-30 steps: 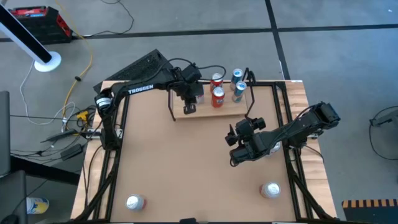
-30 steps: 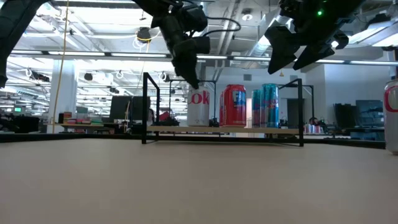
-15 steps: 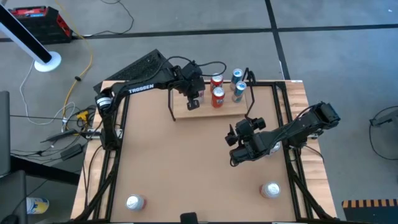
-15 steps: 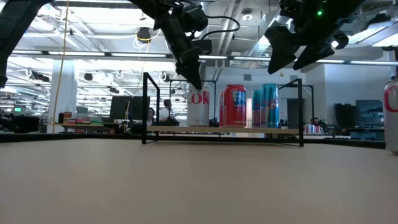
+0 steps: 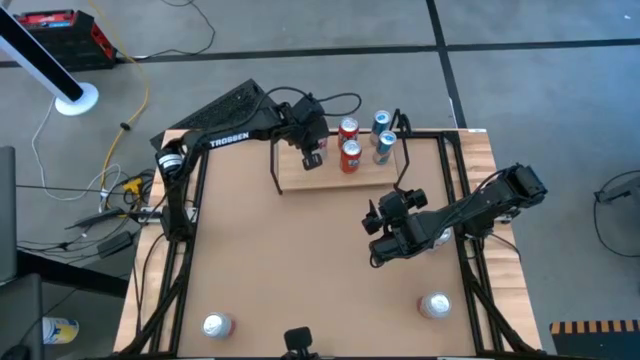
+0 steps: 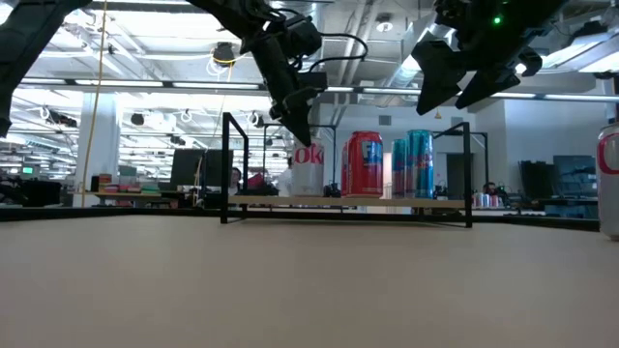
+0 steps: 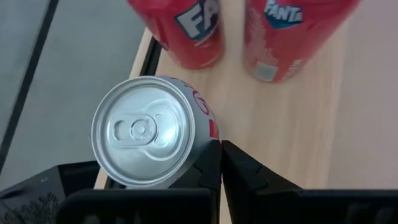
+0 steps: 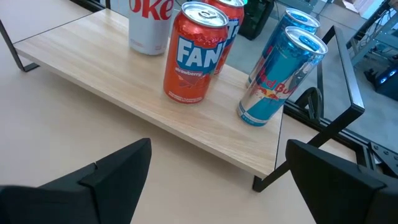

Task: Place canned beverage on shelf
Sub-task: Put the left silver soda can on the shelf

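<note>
High view: the shelf, a light-wood plank with black rod uprights, sits at the bench's far edge. The left hand hovers over its left part; the right hand hangs mid-bench.

Low view: a white Coke can, a red Fanta can and blue Red Bull cans stand on the shelf.

Left wrist view: the left fingers are pressed together beside the Coke can's silver top.

Right wrist view: the right fingers are spread wide, empty.

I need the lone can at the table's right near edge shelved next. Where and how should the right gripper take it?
It stands upright, clear all around, so come from above with the right gripper and close across the round side wall, likely just under the rim.
</note>
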Robot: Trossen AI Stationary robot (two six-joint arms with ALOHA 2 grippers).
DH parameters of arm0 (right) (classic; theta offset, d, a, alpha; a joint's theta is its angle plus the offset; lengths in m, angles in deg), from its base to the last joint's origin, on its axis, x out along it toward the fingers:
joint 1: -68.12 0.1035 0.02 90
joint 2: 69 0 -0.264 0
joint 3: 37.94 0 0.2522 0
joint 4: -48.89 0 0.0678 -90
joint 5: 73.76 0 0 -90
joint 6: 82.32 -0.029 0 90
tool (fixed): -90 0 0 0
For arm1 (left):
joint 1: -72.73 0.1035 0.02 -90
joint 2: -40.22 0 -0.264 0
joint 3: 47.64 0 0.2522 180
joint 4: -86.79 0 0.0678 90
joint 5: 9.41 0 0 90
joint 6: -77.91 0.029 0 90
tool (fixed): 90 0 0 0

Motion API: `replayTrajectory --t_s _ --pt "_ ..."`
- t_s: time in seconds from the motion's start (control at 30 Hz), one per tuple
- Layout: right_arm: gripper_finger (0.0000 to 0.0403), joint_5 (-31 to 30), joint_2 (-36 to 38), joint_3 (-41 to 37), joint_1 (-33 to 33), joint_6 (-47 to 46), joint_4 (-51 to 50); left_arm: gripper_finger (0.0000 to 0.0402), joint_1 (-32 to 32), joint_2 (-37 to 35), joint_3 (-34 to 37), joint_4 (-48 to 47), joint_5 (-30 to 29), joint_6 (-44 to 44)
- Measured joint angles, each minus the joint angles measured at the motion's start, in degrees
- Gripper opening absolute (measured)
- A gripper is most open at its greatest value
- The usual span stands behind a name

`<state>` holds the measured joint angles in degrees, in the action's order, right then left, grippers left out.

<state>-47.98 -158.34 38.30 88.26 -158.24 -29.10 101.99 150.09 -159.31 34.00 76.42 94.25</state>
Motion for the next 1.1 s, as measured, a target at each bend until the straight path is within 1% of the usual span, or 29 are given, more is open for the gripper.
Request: replayTrajectory --t_s 0.7,1.1 --pt "0.0395 -0.14 0.0 0.0 0.0 0.02 0.0 0.0 0.45 0.0 0.0 1.19 -0.18 -0.52" --pt "0.0395 -0.11 0.0 0.0 0.0 0.02 0.02 0.0 0.51 -0.04 -0.02 1.82 -1.69 -0.18"
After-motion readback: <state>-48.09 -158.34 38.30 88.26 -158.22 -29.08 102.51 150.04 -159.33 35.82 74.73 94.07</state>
